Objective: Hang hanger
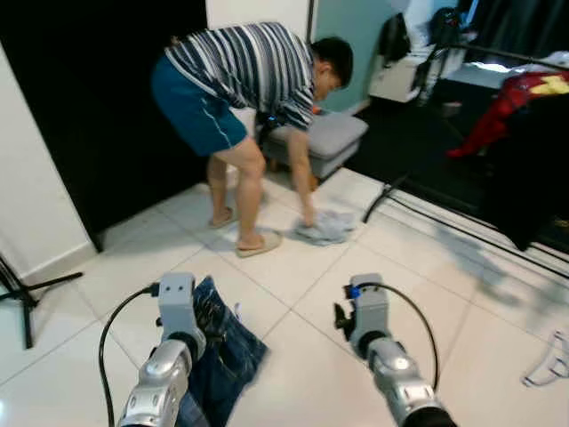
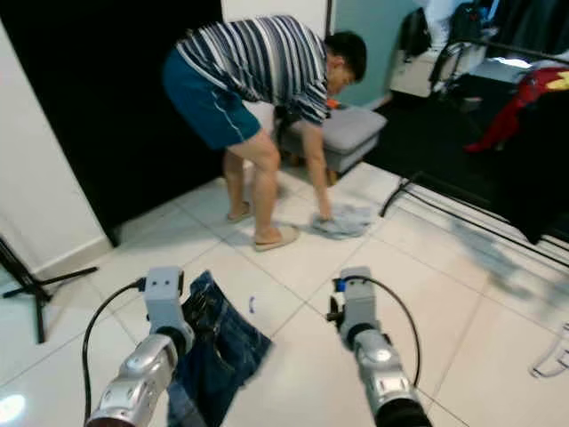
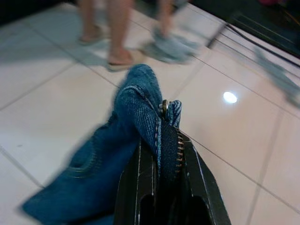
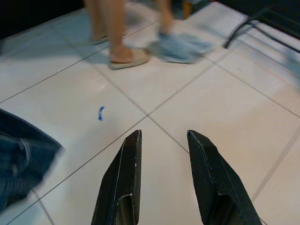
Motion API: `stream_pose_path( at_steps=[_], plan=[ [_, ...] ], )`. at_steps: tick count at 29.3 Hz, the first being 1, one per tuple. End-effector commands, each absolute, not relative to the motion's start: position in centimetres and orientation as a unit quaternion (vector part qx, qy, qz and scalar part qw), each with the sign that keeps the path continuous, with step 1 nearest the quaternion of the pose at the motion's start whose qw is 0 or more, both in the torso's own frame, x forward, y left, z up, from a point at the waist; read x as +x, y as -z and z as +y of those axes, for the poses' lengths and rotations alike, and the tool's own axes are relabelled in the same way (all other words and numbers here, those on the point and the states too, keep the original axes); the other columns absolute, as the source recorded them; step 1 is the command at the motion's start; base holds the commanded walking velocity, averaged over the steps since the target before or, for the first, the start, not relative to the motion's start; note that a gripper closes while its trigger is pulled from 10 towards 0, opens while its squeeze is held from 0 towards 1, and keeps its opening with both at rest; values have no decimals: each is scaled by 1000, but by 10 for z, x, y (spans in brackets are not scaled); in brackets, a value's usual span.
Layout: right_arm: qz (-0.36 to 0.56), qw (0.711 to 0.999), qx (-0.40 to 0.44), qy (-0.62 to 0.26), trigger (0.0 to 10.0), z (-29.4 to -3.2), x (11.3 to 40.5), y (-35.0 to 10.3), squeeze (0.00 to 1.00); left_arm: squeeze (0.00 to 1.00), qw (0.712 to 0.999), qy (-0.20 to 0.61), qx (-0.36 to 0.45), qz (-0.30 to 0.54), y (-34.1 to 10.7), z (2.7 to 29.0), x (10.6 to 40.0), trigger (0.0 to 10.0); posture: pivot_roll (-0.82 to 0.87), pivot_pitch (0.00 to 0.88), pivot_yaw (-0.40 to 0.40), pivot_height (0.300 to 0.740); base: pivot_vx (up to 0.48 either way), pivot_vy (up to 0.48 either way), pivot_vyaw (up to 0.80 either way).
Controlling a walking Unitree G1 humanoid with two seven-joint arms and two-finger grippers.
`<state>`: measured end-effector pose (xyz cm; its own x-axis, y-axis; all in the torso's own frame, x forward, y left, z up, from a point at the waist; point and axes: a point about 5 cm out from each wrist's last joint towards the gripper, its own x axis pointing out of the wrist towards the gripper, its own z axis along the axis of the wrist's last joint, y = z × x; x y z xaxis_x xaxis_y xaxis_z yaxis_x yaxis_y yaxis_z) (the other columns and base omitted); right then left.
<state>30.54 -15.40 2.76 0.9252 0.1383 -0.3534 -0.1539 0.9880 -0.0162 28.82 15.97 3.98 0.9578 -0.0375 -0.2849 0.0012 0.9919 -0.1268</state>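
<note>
Jeans [image 3: 136, 122] in left claw [image 3: 161, 154] (clamped).

head: down, forward over floor [image 1: 293, 294] | wrists: low, close | shared: person [image 1: 253, 98]

the white tiled floor [image 1: 311, 285] carried a crumpled pale cloth [image 1: 325, 228] well ahead of the right hand [image 4: 164, 154], a person's sandalled feet [image 1: 259, 244] beside it.

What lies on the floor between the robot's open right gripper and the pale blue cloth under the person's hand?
Bare white tile, in the right wrist view: nothing sits between the right gripper and the pale blue cloth.
</note>
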Motion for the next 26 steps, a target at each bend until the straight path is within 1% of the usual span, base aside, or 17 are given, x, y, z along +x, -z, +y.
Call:
stream_pose_path(
  at_steps=[1, 2, 7, 8, 12, 13, 16, 17, 20, 22, 24, 26],
  plan=[
    [179, 979, -26, -92, 10000, -146, 306, -27, 0, 0, 985, 11, -73, 154, -41, 162, 289, 10000, 150, 26, -37, 740, 0, 0, -800],
    [180, 978, -29, -98, 10000, -144, 307, -26, 0, 0, 982, 3, -77, 171, -38, 165, 286, 10000, 154, 29, -39, 740, 0, 0, -800],
    [182, 978, -30, -103, 10000, -142, 307, -24, 0, 0, 978, 3, -75, 194, -34, 167, 278, 10000, 171, 40, -50, 740, 0, 0, -800],
    [182, 978, -29, -101, 10000, -142, 307, -24, 0, 0, 978, 6, -88, 191, -34, 167, 277, 0, 168, 42, -45, 740, 0, 0, -800],
    [181, 979, -27, -92, 10000, -143, 308, -25, 0, 0, 979, 22, -104, 177, -37, 164, 279, 0, 141, 48, -22, 740, 0, 0, -800],
    [173, 981, -21, -81, 10000, -146, 310, -28, 0, 0, 982, 40, -100, 155, -43, 159, 283, 0, 130, 48, -8, 740, 0, 0, -800],
    [169, 982, -16, -78, 10000, -147, 310, -30, 0, 0, 983, 46, -99, 148, -46, 157, 284, 0, 130, 48, -8, 740, 0, 0, -800],
    [165, 983, -21, -76, 10000, -149, 310, -30, 0, 0, 984, 53, -93, 144, -47, 155, 286, 10000, 114, 49, 10, 740, 0, 0, 0],
    [159, 985, -14, -66, 10000, -153, 308, -30, 0, 0, 987, 63, -61, 132, -52, 151, 289, 10000, 122, 53, 6, 740, 0, 0, 0],
    [157, 985, -6, -67, 10000, -152, 308, -30, 0, 0, 988, 61, -59, 131, -54, 152, 290, 10000, 130, 58, 3, 740, 0, 0, 0],
    [154, 984, -1, -87, 10000, -147, 307, -29, 0, 0, 988, 53, -70, 127, -59, 154, 292, 10000, 151, 64, -3, 740, 0, 0, 0],
    [155, 984, -1, -88, 10000, -145, 308, -29, 0, 0, 988, 61, -59, 127, -60, 154, 291, 10000, 159, 65, -5, 740, 0, 0, 0]
  ],
)
